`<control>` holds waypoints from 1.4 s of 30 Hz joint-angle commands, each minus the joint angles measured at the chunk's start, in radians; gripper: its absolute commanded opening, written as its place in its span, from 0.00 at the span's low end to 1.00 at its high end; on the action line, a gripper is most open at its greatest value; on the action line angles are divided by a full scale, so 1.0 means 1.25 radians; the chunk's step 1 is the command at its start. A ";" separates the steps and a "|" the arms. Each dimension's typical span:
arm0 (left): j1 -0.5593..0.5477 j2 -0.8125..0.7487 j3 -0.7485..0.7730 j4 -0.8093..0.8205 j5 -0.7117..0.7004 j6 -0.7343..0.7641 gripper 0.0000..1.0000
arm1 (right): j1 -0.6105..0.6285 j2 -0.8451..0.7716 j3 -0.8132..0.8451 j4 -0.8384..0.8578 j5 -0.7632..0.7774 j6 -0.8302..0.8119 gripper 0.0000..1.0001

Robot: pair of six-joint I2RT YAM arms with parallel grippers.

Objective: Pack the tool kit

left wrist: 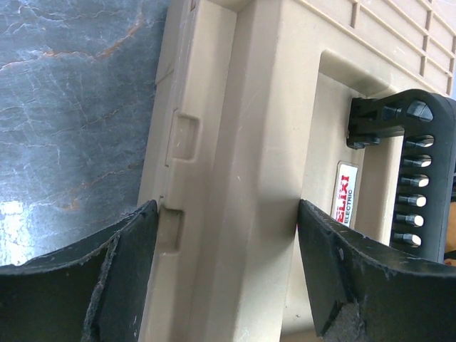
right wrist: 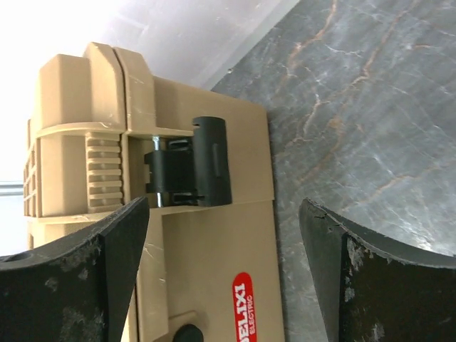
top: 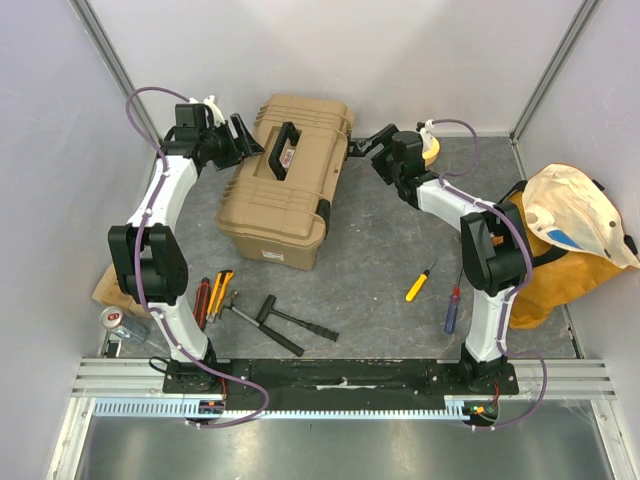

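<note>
Tan ribbed toolbox (top: pixel 287 180) sits closed on the grey marbled tabletop (top: pixel 380 250), with its black handle (top: pixel 285 147) on the lid.

Left hand (top: pixel 245 138): at the toolbox's far-left edge. In the wrist view its 2 fingers (left wrist: pixel 85 285) stand wide apart, astride the lid's raised rim. Whether either finger touches the plastic cannot be told.

Right hand (top: pixel 362 147): just beside the toolbox's far-right side, jaws spread wide, nothing held. Its wrist view looks along that side, where 1 black latch (right wrist: pixel 189 162) sits on the wall and a red label (right wrist: pixel 242 306) shows lower down.

Loose tools, all outside the toolbox, on its near side:
- yellow and red tools (top: pixel 213 297), near-left of the toolbox, lying close together
- black T-shaped tool (top: pixel 285 322), straight in front of the toolbox
- yellow-handled screwdriver (top: pixel 417 285), near-right of the toolbox
- blue-handled screwdriver (top: pixel 453 312), just beyond the yellow one, further right

Orange-yellow fabric bag (top: pixel 560 275) stands well apart to the toolbox's right, at the tabletop's edge.
</note>
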 commanded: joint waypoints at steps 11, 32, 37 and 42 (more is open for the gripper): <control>-0.008 -0.138 0.047 -0.124 -0.075 0.024 0.87 | -0.005 -0.241 -0.181 0.028 -0.195 -0.082 0.92; -0.009 -0.500 -0.454 -0.101 -0.062 0.011 0.87 | 0.140 -0.429 -0.533 0.305 -0.307 0.074 0.98; -0.008 -0.503 -0.477 -0.101 -0.058 0.009 0.87 | 0.158 -0.369 -0.526 0.404 -0.336 0.127 0.98; -0.009 -0.480 -0.471 -0.094 -0.045 0.002 0.86 | 0.174 -0.296 -0.502 0.504 -0.379 0.189 0.89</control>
